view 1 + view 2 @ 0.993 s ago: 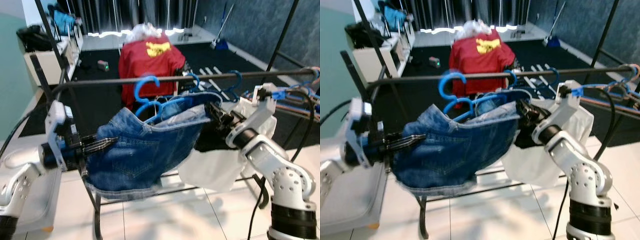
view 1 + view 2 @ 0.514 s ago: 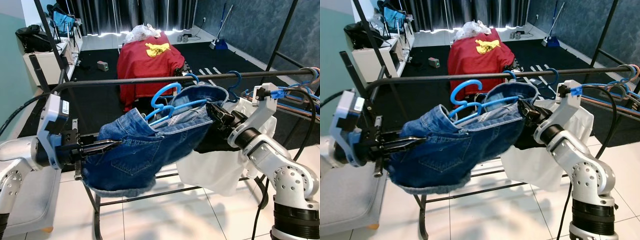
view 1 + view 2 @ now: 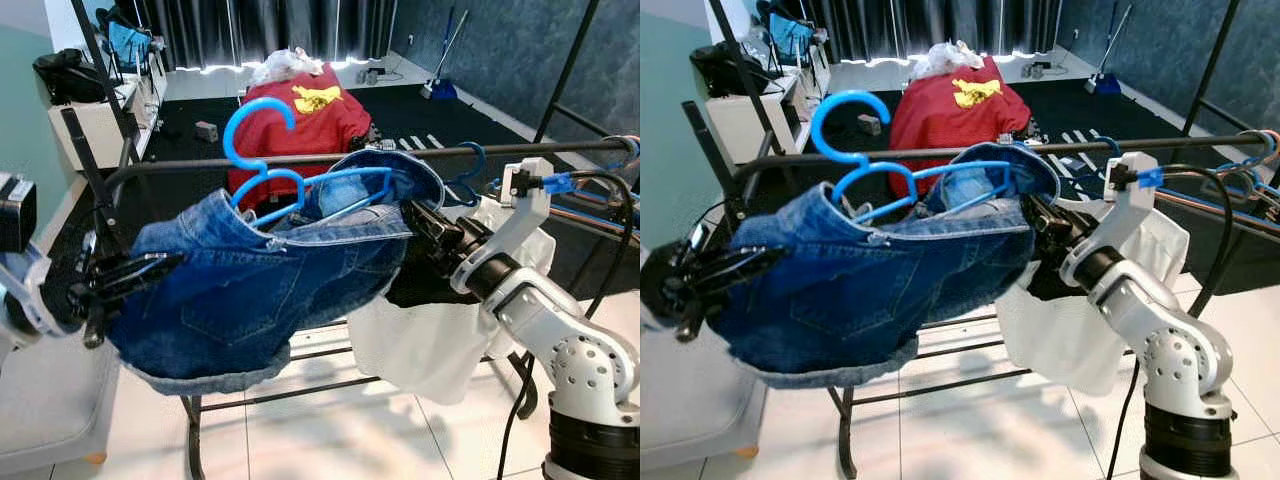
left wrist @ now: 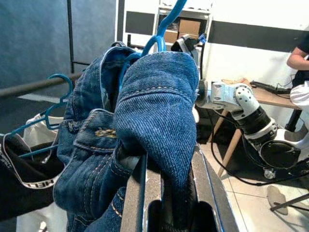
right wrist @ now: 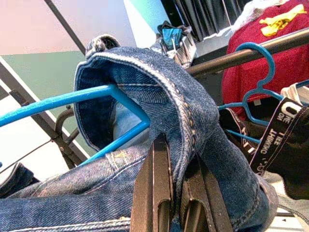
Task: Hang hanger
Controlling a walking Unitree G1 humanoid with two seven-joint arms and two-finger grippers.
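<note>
Both ends of the denim shorts (image 3: 250, 290) pinched: left gripper (image 3: 150, 268) and right gripper (image 3: 418, 222) clenched on waistband. Stretched so, keeping blue hanger (image 3: 262, 170) hook raised above the rail (image 3: 330, 158), ready for hooking.

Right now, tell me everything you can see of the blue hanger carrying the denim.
The blue hanger looks like plastic, with a curved hook above sloping shoulders. Its hook rises above the black rail, not yet hooked over it. Blue denim shorts are draped on it, the waistband wrapping its right end. The left gripper and right gripper each pinch the denim at opposite ends, holding the hanger up, tilted slightly, in front of the rail.
</note>
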